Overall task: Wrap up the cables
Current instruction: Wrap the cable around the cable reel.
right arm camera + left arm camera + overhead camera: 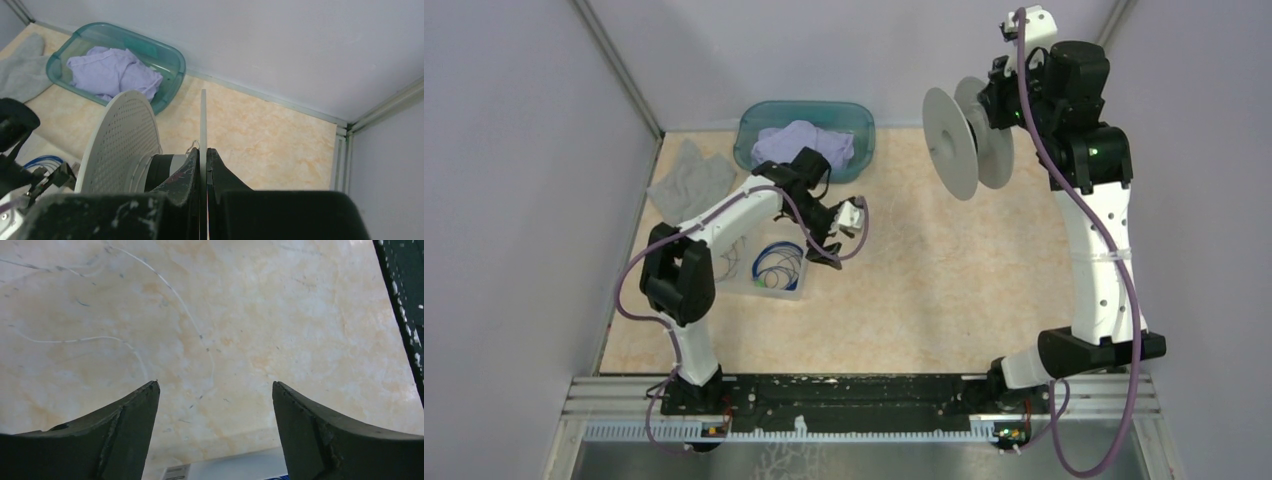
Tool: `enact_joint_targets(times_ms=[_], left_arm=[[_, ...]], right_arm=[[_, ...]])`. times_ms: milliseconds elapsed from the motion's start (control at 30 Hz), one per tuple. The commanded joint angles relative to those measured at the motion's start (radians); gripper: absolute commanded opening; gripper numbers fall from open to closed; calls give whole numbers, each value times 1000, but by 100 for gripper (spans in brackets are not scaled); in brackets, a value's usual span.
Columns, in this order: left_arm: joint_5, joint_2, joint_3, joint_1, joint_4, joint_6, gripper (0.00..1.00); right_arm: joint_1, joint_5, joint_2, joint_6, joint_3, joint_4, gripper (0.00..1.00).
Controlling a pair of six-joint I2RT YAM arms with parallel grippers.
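1. As you look from above, the left hand (836, 235) hangs right of the clear tray (769, 288) of coiled blue cables (779, 262); it's your farther arm.
2. Left wrist: fingers (125, 430) wide, empty; a thin whitish wire (186, 317) curves across the marbled counter (300, 330), running away from them.
3. Right wrist: the right hand (203, 155) pinches the perforated white spool (120, 135) by its flange.

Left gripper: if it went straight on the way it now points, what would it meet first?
Probably the table top, with nothing in between. The left gripper stands open, and the thin whitish cable lies there roughly in its line, so it may touch that too; depth is unclear.
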Motion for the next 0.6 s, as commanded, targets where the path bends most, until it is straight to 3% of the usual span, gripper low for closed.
enact_joint_targets(times_ms=[0, 100, 300, 367, 500, 567], left_arm=[[208, -13, 107, 28, 4, -117, 92], [292, -9, 104, 36, 166, -338, 95], [288, -42, -85, 30, 815, -909, 89], [271, -39, -128, 12, 978, -1000, 88], [247, 5, -118, -36, 1049, -1070, 87], [235, 31, -127, -55, 1109, -1137, 81]], right_arm=[[-8, -100, -35, 47, 15, 74, 0], [-8, -130, -33, 64, 8, 72, 0], [-8, -160, -33, 83, -4, 72, 0], [-8, -160, -34, 87, -12, 73, 0], [-8, -154, -33, 93, -18, 75, 0], [-8, -151, -33, 93, -17, 76, 0]])
